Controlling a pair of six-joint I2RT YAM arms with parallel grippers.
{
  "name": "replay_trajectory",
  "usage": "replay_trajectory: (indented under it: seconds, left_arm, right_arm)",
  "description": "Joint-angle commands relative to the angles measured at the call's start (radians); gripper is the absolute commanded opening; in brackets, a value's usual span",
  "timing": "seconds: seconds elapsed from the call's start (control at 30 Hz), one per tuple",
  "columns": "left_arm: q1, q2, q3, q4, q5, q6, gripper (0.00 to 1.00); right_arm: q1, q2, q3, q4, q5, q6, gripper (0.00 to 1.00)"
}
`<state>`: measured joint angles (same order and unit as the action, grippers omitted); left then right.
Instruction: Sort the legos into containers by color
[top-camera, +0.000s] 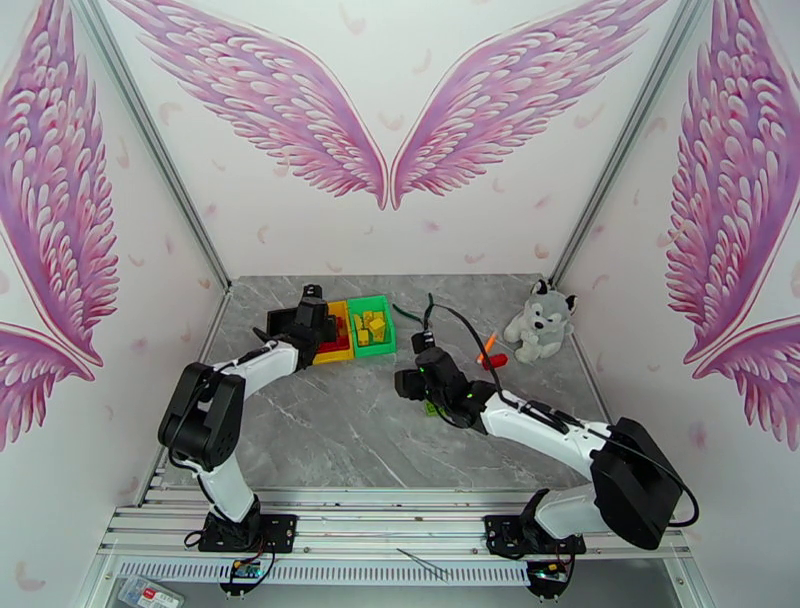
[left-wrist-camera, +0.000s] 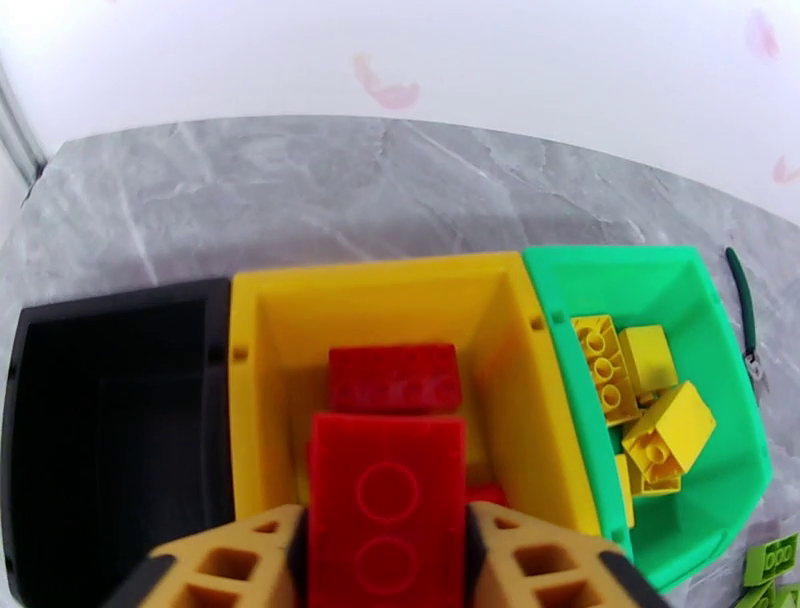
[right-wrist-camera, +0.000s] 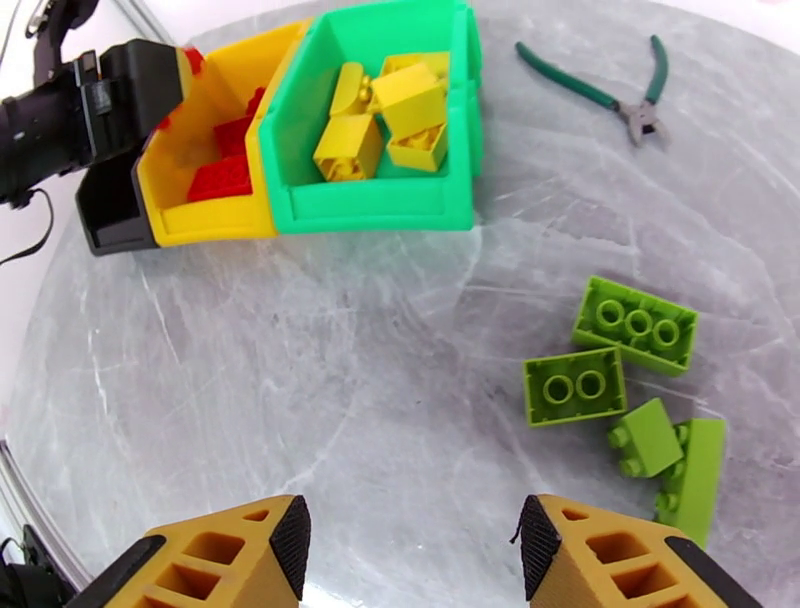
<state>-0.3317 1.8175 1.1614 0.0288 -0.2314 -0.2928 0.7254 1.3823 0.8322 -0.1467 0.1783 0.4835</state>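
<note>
Red lego (left-wrist-camera: 385, 500), two rings showing, sits between left fingers (left-wrist-camera: 235, 560) above yellow bin (left-wrist-camera: 380, 290).

Both the left arm (top-camera: 215, 400) and the right arm (top-camera: 560, 440) have glossy white link shells, bulky black joint housings and black base plates (top-camera: 250, 532) bolted to a silver rail (top-camera: 400, 522). Black cables (top-camera: 530, 405) trail along the right arm. The left end effector (left-wrist-camera: 385, 560) and right end effector (right-wrist-camera: 410, 550) carry ochre fingers (right-wrist-camera: 210, 565) with triangular cut-outs and black pads (right-wrist-camera: 292, 545).

No text, number or brand is legible anywhere; the small red-and-white tag (top-camera: 150, 594) at the bottom edge is too tiny to read.
</note>
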Motion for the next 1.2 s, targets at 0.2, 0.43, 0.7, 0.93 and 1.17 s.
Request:
replay_trajectory:
  seconds: [0.2, 0.43, 0.7, 0.93, 1.17]
  left_arm:
    - [-0.062, -0.045, -0.025, 0.074, 0.138, -0.02, 0.8]
    - [-0.23, -0.043, -0.089, 0.191, 0.186, -0.035, 0.87]
    - [-0.356, 0.091, -0.144, 0.4, 0.278, -0.15, 0.87]
    - [-0.361, 0.098, -0.219, 0.482, 0.3, -0.187, 0.87]
    - [-0.348, 0.08, -0.264, 0.502, 0.3, -0.185, 0.87]
  right_arm:
    - [-0.093, -0.149, -0.094, -0.077, 0.136, 0.085, 0.73]
    - [-0.229, -0.175, -0.128, -0.109, 0.215, 0.178, 0.77]
    - [-0.44, -0.024, -0.094, -0.134, 0.233, 0.321, 0.77]
    - [-0.559, 0.198, 0.042, -0.136, 0.145, 0.406, 0.64]
    - [-0.574, 0.312, 0.133, -0.133, 0.166, 0.466, 0.64]
